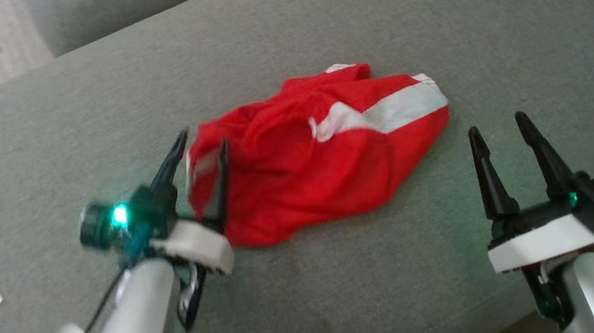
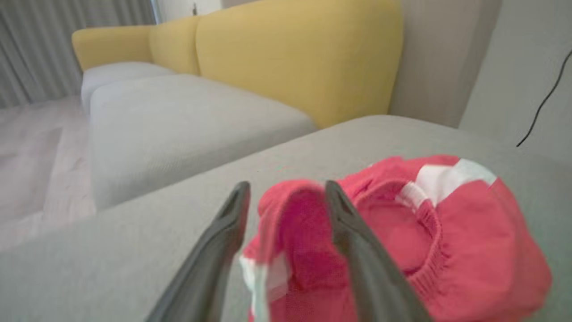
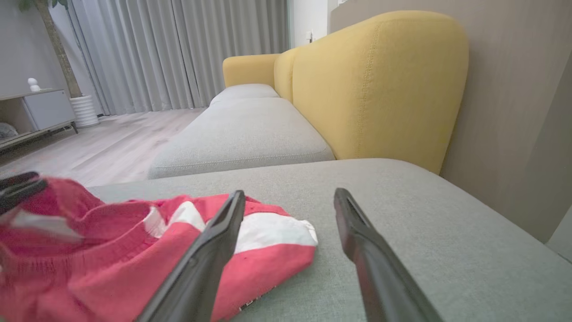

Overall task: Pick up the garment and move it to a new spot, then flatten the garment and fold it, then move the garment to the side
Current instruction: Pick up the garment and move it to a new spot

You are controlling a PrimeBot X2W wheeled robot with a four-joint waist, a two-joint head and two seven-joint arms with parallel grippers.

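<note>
Left gripper sits low at the garment's left edge, fingers parted around a raised fold of cloth. No pinch visible in the left wrist view, so I read it as open, not holding. Right gripper has its fingers spread wide and empty over bare cushion just beside the garment's right end, probably parked there to take the white-banded corner. Red garment with white bands lies crumpled in a heap mid-cushion, its ribbed opening facing up and nothing spread out yet. It looks set down at its spot, with flattening as the next step. The grippers flank it on either side, which suits pulling it out flat. Grey seat cushion carries it all. Beyond are the yellow backrest and then the grey curtains.
</note>
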